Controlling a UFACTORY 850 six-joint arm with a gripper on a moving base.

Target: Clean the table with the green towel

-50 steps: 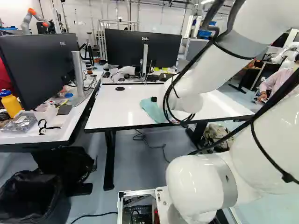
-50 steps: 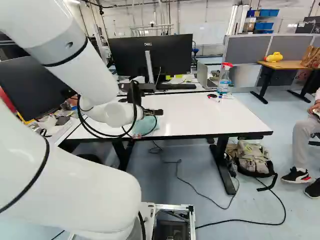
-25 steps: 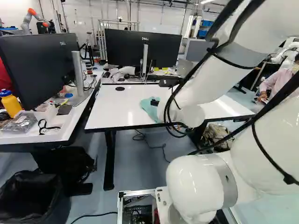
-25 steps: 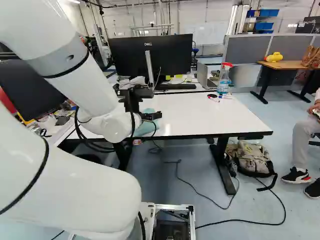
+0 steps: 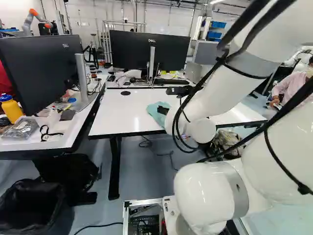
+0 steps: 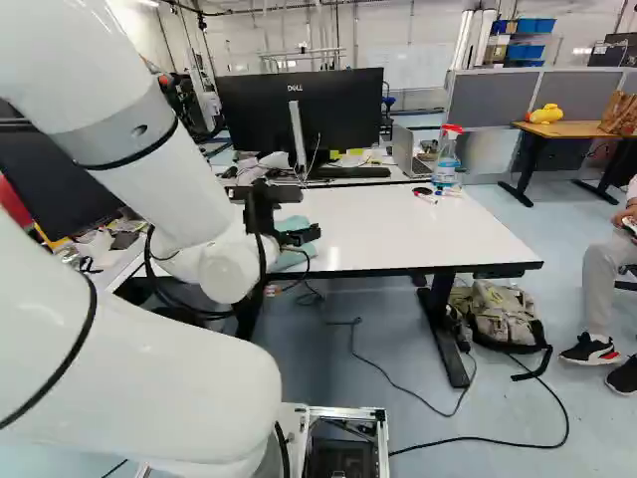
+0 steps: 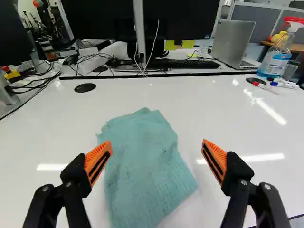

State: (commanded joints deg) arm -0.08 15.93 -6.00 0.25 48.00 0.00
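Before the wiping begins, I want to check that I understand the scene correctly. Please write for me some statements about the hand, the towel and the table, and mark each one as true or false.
1. The hand is closed on the towel. False: its fingers are apart and the hand holds nothing.
2. The towel lies on the white table. True.
3. The laptop is shut. False: the laptop's screen is raised.
4. The spray bottle has a red top. True.
5. The markers lie under the towel. False: they lie near the spray bottle.
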